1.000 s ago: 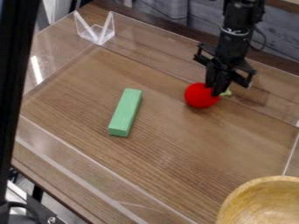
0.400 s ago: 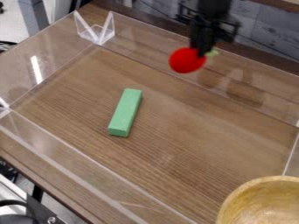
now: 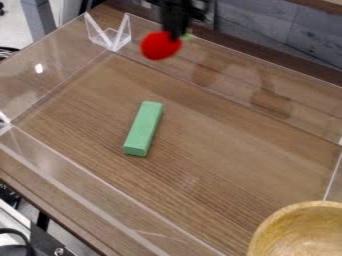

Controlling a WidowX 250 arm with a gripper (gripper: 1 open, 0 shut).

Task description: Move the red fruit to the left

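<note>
The red fruit (image 3: 159, 46) is a small round bright red toy hanging in the air above the back of the wooden table, toward the left. My gripper (image 3: 174, 35) comes down from the top edge and is shut on the red fruit at its upper right side. Only the lower part of the gripper shows. Below and in front of it, a long green block (image 3: 143, 128) lies flat on the wood.
A clear plastic wall (image 3: 54, 60) rings the wooden table (image 3: 241, 140). A clear folded piece (image 3: 110, 35) stands at the back left corner. A pale wooden bowl (image 3: 305, 232) sits at the front right corner. A pale grey post (image 3: 16, 40) shows at the top left corner.
The gripper has lifted the red fruit off the table at the right and carried it up and to the left, past the middle. The green block has not moved.
</note>
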